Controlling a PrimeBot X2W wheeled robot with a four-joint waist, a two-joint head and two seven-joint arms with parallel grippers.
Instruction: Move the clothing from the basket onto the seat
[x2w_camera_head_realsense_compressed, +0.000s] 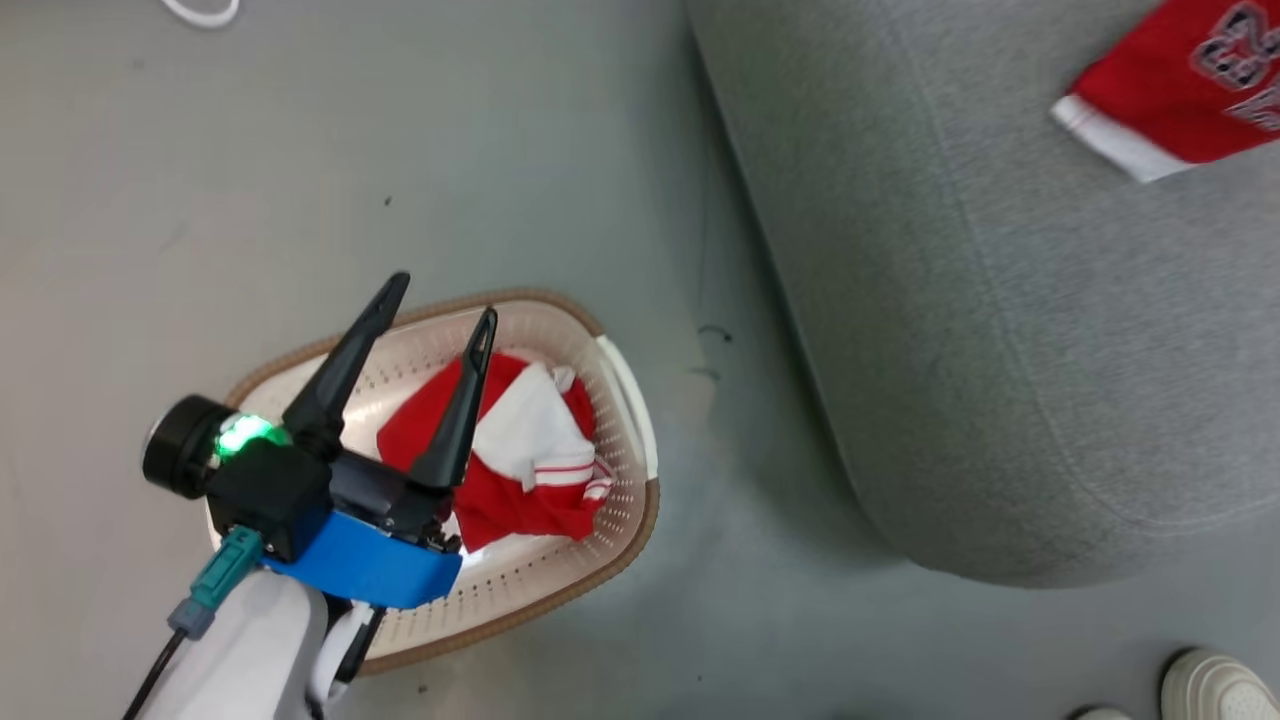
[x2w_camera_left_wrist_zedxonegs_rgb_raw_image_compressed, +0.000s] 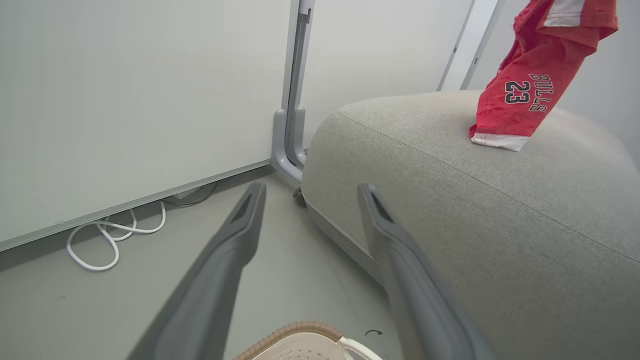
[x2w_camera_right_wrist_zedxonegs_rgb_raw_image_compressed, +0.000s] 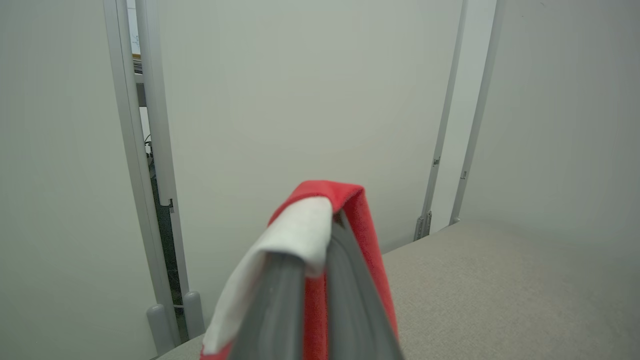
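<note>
Head view shows our basket (x2w_camera_head_realsense_compressed: 625, 500) holding one red garment (x2w_camera_head_realsense_compressed: 510, 512) below our wide-spread left jaws; our right jaws clamp a second garment (x2w_camera_right_wrist_zedxonegs_rgb_raw_image_compressed: 352, 202).

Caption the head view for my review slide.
Open left gripper above the basket with one red garment inside; a second garment over the grey sofa.

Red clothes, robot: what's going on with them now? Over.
Left gripper open over cream perforated plastic basket. Right gripper shut on red-and-white fabric garment over grey fabric sofa. Second red-and-white garment in basket. Nothing blocking.
</note>
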